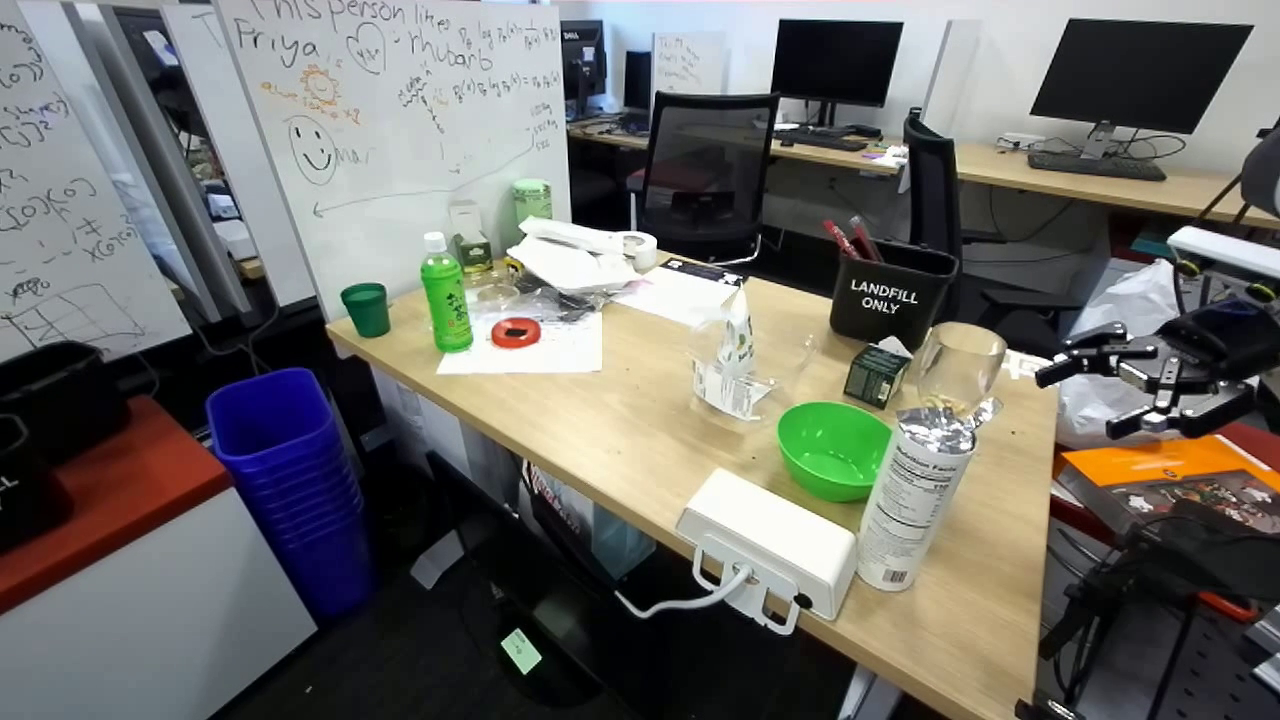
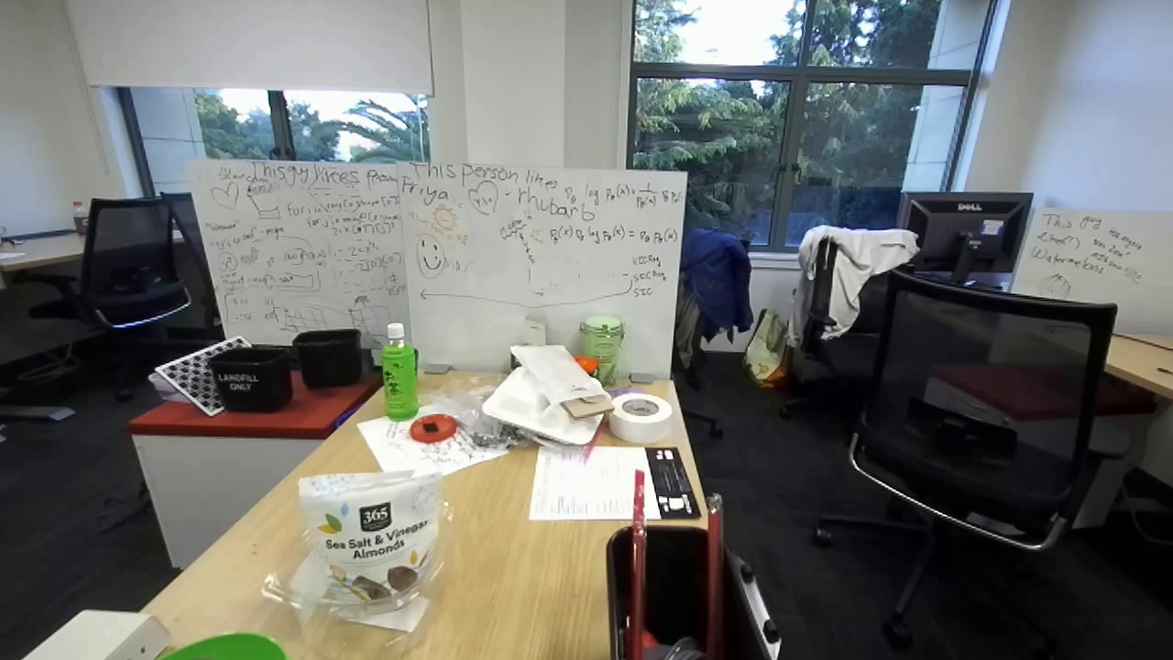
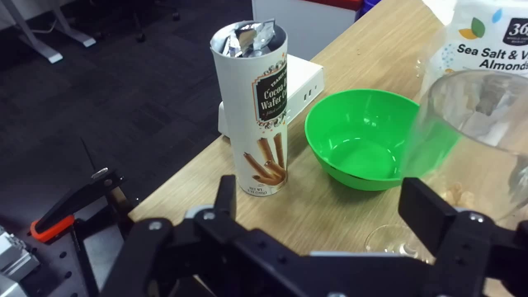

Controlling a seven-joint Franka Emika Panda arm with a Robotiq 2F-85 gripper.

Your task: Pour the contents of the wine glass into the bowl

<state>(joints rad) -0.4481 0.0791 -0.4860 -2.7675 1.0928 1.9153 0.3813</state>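
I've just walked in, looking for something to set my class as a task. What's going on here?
A robot's gripper is open near the wine glass, holding nothing. The wine glass stands upright on the table with some pale pieces in it. The green bowl sits close by and no contents show in it, so the pour seems not yet done. A tall wafer can stands beside the green bowl, foil showing at its top.
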